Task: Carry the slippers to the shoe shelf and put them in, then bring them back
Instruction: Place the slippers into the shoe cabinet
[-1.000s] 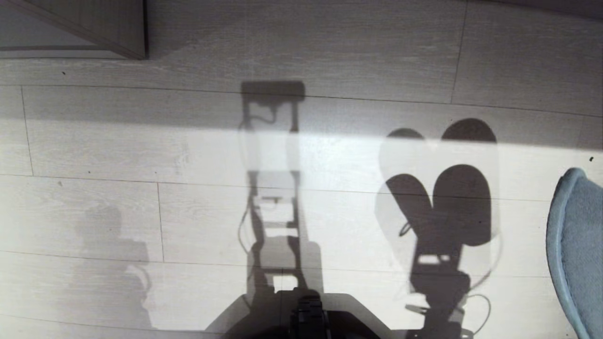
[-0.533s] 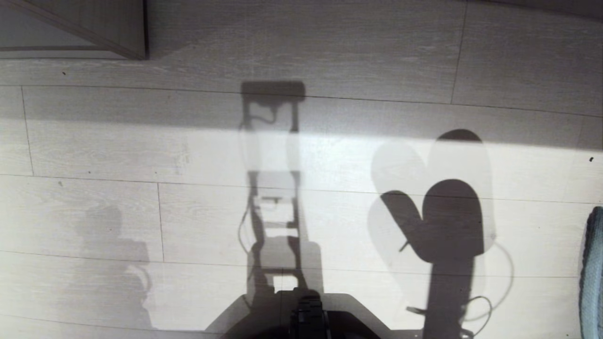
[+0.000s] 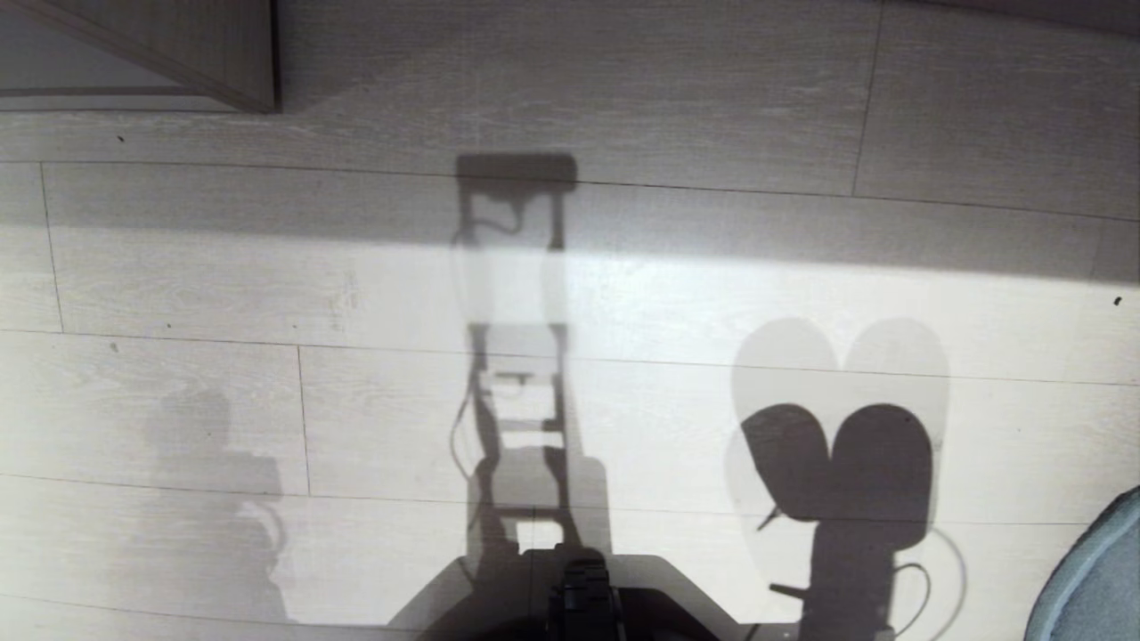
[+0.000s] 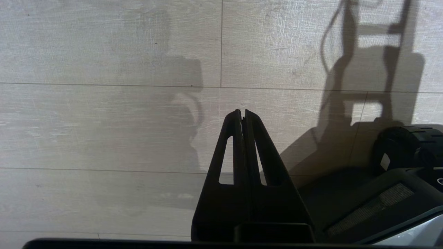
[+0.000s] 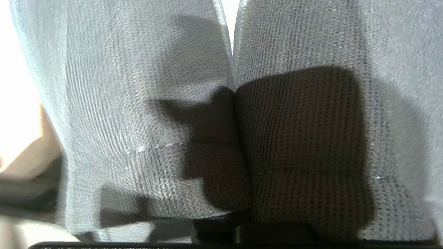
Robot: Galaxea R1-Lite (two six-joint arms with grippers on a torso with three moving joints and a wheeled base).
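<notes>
The slippers fill the right wrist view as two grey-blue woven soles (image 5: 145,103) side by side, meeting along a seam. My right gripper's fingers are hidden behind them; only its dark base (image 5: 249,233) shows under the seam, shut on the pair. In the head view just one sole's rounded edge (image 3: 1091,583) shows at the lower right corner, and the pair's heart-shaped shadow (image 3: 842,463) lies on the floor. My left gripper (image 4: 243,111) hangs shut and empty over the planks. The shoe shelf's opening is out of view.
A corner of a taupe wood-grain unit (image 3: 240,53) with a pale base stands at the far left. Pale plank floor (image 3: 623,98) spreads ahead, crossed by a sunlit band and my own shadow. My dark base (image 3: 579,596) sits at the near edge.
The right arm has drawn back with the slippers. The sole slid from the right edge down to the lower right corner, and its shadow moved nearer my base. The left arm stayed still.
</notes>
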